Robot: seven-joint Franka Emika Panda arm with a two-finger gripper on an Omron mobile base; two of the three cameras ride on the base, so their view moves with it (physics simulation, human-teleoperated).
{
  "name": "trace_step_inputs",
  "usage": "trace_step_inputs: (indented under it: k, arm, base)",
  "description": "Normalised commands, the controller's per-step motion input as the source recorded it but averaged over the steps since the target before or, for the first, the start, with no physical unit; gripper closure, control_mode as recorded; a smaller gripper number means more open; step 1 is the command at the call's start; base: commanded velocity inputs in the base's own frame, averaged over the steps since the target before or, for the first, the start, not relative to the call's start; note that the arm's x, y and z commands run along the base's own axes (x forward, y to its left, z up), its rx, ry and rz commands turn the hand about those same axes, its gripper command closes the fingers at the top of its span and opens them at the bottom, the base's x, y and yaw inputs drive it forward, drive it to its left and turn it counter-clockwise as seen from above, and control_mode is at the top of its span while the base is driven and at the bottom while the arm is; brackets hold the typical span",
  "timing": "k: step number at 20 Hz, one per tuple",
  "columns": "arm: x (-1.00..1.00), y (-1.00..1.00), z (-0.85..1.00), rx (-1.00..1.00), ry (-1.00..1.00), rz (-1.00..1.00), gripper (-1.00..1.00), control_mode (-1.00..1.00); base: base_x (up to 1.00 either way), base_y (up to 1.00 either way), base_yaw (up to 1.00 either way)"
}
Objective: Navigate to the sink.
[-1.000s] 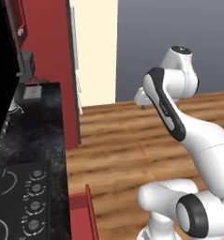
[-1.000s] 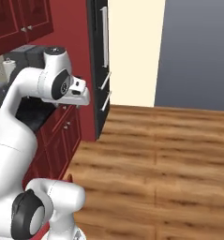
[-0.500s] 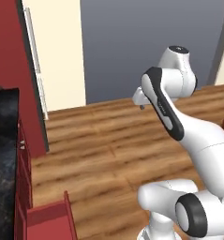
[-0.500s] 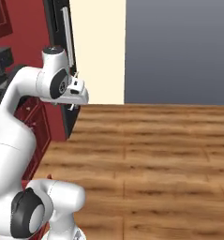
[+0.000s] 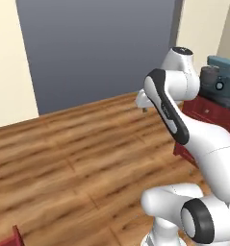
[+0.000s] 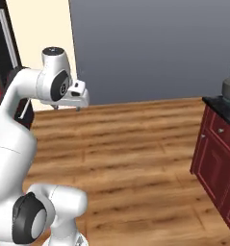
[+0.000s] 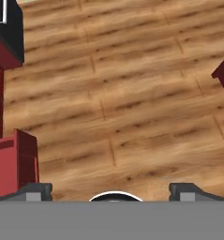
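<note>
The sink is out of view. My gripper (image 6: 67, 108) hangs in front of the folded arm, above the wooden floor, and points down at it. It also shows beside the arm's elbow as a small white hand, the gripper (image 5: 143, 106). In the hand view the gripper (image 7: 111, 190) is open: its two dark fingertips (image 7: 36, 190) stand far apart with nothing but floor planks between them.
A dark red cabinet (image 6: 217, 158) with a black top stands at the right, with a teal-grey appliance (image 5: 217, 81) on it. A black fridge (image 6: 3, 43) and red cabinets (image 7: 10, 164) lie to the left. A grey wall (image 5: 97, 43) is ahead, with open wooden floor (image 6: 135, 153) between.
The base has turned, so the whole scene has slid left: the cooktop counter and the fridge left the left base view, and a red cabinet with an appliance came in at the right.
</note>
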Motion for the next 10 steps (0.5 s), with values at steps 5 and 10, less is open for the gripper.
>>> trace_step_inputs:
  k: [5,10]
  arm:
    - [0.0,0.0,0.0,0.0,0.0,0.0,-1.0,1.0]
    - [0.0,0.0,0.0,0.0,0.0,0.0,-1.0,1.0]
  base:
    - [0.0,-0.69,-0.52]
    - [0.06,-0.7,-0.53]
